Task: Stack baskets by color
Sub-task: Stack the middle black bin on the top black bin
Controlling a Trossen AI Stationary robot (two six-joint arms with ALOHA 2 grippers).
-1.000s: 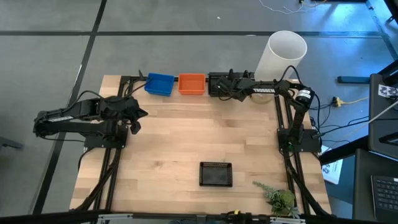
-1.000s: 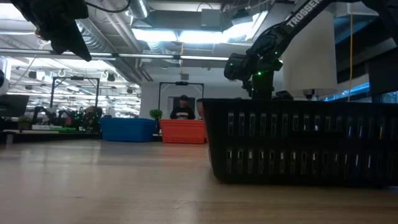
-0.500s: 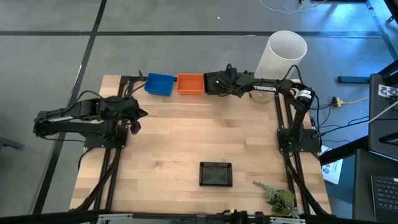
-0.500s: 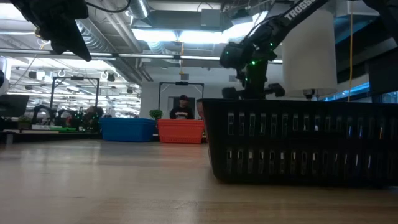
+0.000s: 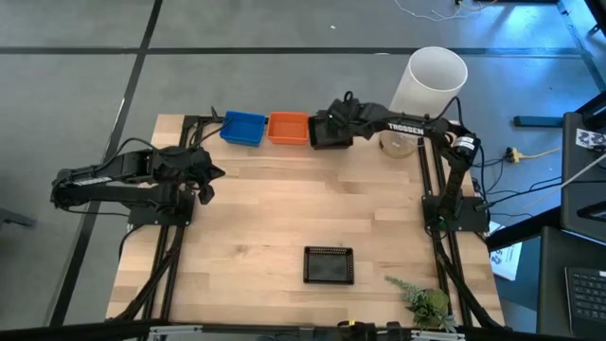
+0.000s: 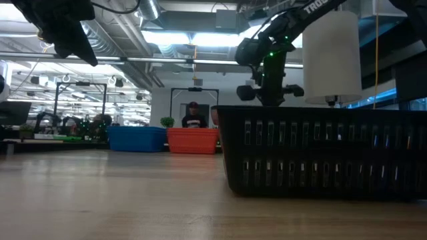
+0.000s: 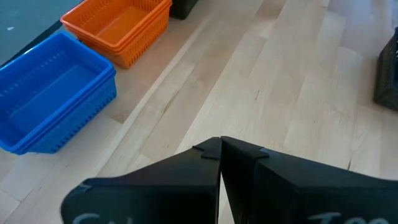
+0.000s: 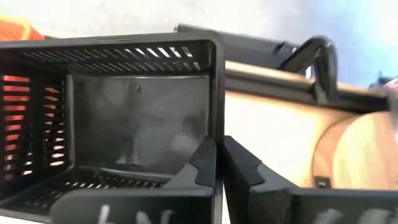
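Nearest to the front edge of the table (image 5: 265, 227) lies one black basket (image 5: 329, 265) alone, flat on the wood. In the low view it fills the right side and hides most of what stands behind it. Beside it, at the front right corner, is a small green plant (image 5: 423, 303).

In the middle, at the left side, the left gripper (image 5: 210, 180) hangs above the wood with its two fingers pressed together and nothing between them. In the low view only a dark part of this arm shows, cut off at the upper corner.

At the far edge stand the blue baskets (image 5: 243, 129) and, just beside them, the orange baskets (image 5: 288, 128). How many lie in each stack I cannot tell with certainty. Next to the orange ones the right gripper (image 5: 329, 133) pinches the wall of another black basket (image 8: 112, 124), its fingers (image 8: 202, 163) closed on the rim. From above the arm covers most of this basket.

Behind stands a tall white cylinder (image 5: 428, 83). Far in the room a person (image 6: 193, 115) is visible, too small to describe.
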